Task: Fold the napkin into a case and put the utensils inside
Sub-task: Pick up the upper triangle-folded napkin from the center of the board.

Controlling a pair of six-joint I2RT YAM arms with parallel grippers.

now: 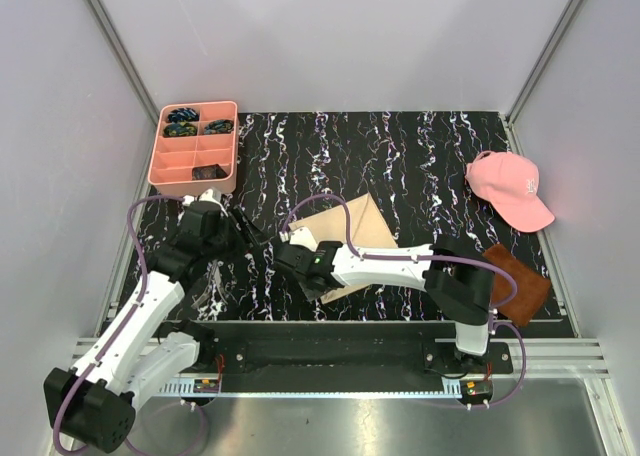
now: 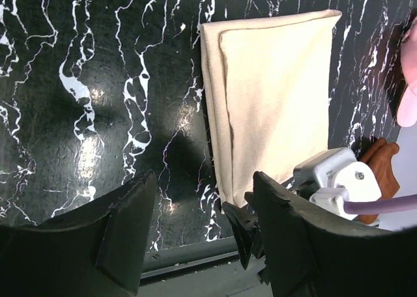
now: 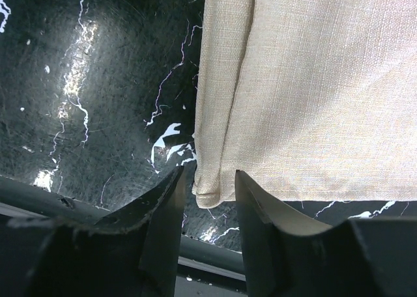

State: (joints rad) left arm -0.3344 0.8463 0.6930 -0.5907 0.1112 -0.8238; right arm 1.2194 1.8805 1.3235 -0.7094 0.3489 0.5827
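A: Napkin (image 3: 313, 82)?
B: Folded, flat on the desk (image 1: 400, 156), near the front edge.
A: Right gripper (image 3: 208, 176)?
B: Reaching across leftward, low, parted around the napkin's near corner.
A: Left gripper (image 2: 203, 180)?
B: Hovering just beside, spread wide, empty.

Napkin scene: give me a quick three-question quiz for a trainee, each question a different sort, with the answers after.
1. True or false: the left gripper is clamped on the napkin.
2. Where on the table does the pink tray sit? A) far left B) far right C) near right
3. Which part of the napkin sits in the gap between the right gripper's fingers?
Key: 1. False, its jaws stand open and empty over bare table. 2. A. 3. A folded corner.
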